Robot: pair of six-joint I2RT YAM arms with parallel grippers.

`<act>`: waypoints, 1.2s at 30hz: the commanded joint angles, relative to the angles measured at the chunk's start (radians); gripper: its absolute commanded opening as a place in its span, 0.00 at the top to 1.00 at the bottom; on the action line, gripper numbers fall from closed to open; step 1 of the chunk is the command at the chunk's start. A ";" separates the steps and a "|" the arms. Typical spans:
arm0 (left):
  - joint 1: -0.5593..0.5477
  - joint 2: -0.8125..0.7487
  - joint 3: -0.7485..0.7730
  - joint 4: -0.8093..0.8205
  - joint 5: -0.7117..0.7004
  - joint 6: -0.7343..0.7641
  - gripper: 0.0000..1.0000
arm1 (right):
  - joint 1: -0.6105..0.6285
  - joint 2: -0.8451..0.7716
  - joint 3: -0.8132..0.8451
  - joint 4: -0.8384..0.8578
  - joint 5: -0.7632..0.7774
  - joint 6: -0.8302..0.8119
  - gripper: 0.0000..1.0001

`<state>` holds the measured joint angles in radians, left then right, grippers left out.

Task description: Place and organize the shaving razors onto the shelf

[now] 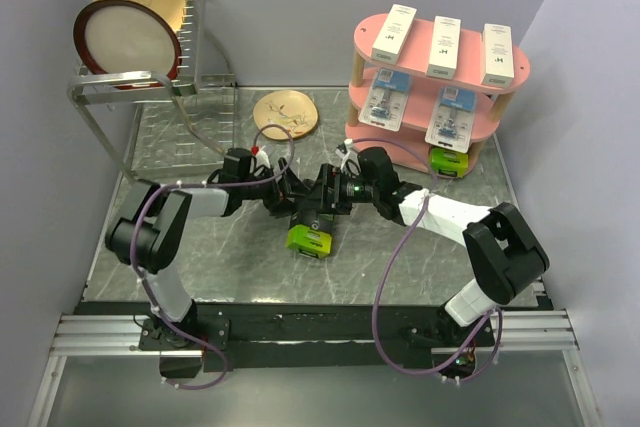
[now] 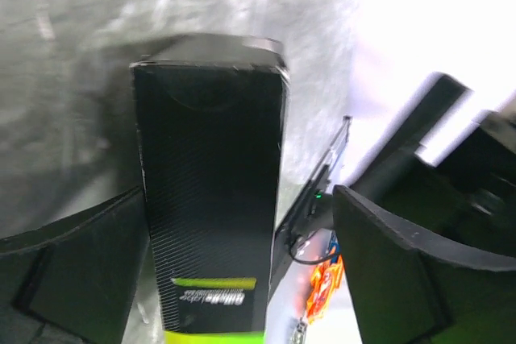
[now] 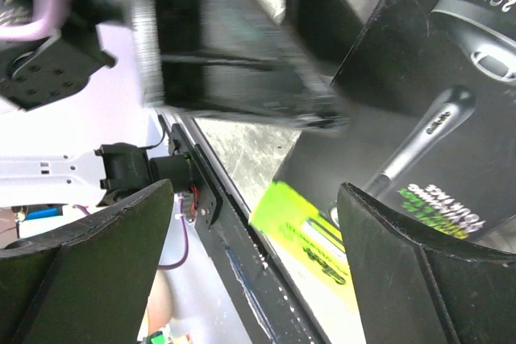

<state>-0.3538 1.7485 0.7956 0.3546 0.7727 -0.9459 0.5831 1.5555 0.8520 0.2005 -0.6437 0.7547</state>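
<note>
Pink boards make up the shelf (image 1: 420, 47), which stands at the back right of the grey table (image 1: 240, 257). On the shelf's top board lie three white boxes (image 1: 444, 46) in a row. On its middle board, just under them, lean two blue-white cards (image 1: 383, 102), each with a razor on it. On its bottom board, at the right end, sits one black-and-green box (image 1: 447, 160).

The other black-and-green box (image 1: 308, 237) is not on the shelf. It is out in front of the shelf and to its left, well apart from it. Both arms meet there.

The left gripper (image 2: 238, 199) has its fingers spread wide with this box between them. The box is right by one finger and apart from the other.

The right gripper (image 3: 256, 191) is spread wide too and grips nothing. The box shows just past one finger (image 3: 419, 279).

A wooden plate (image 1: 285, 110) lies left of the shelf. Farther left stands a wire rack (image 1: 150, 87) with plates.
</note>
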 commanded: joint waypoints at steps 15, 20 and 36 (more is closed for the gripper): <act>-0.014 0.157 0.080 0.043 0.103 0.016 0.76 | -0.273 -0.224 0.001 -0.338 0.073 -0.181 0.09; -0.019 0.204 0.066 0.312 0.134 -0.195 0.77 | -0.295 -0.273 -0.143 -0.251 -0.010 -0.123 0.04; -0.054 0.482 0.407 0.682 0.241 -0.482 0.79 | -0.353 -0.285 -0.393 0.278 -0.156 0.152 0.00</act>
<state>-0.3828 2.2265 1.1133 0.9356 0.9504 -1.3769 0.2348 1.2778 0.4789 0.2798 -0.7647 0.8104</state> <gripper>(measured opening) 0.552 0.998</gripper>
